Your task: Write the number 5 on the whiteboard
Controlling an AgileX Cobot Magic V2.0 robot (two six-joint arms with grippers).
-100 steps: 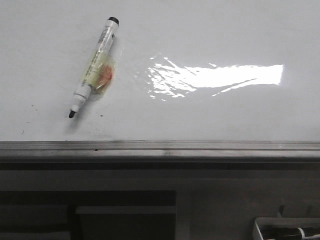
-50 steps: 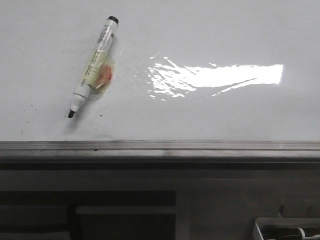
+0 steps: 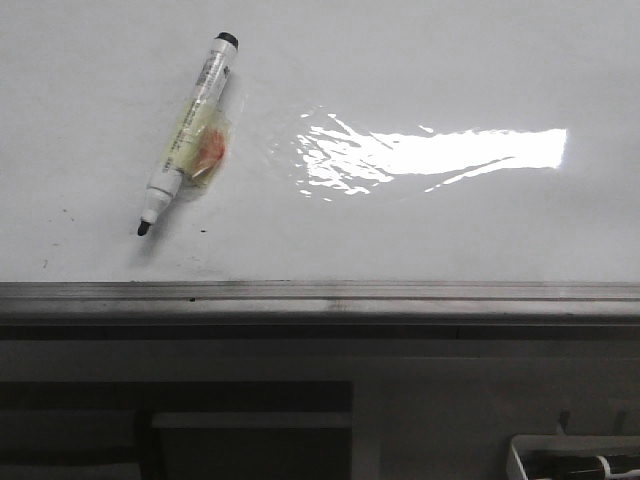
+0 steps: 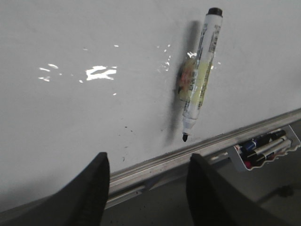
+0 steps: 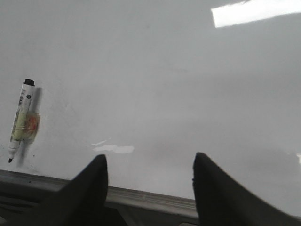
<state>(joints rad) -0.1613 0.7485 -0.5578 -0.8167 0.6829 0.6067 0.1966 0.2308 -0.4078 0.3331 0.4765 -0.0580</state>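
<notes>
The whiteboard [image 3: 420,230] is a large glossy white board with a bright glare patch and a grey metal edge strip [image 3: 320,297] along its near side. No number 5 shows on it, only a few small dark specks. A white uncapped marker [image 3: 186,132] with a black tip lies on the board at the left, a yellowish wrap round its middle. It also shows in the left wrist view [image 4: 200,75] and the right wrist view [image 5: 20,120]. My left gripper [image 4: 148,162] is open and empty over the board's edge. My right gripper [image 5: 149,165] is open and empty.
A small white tray [image 4: 265,147] with several spare markers hangs below the board's edge at the right; its corner shows in the front view [image 3: 575,458]. Dark recesses lie under the edge strip.
</notes>
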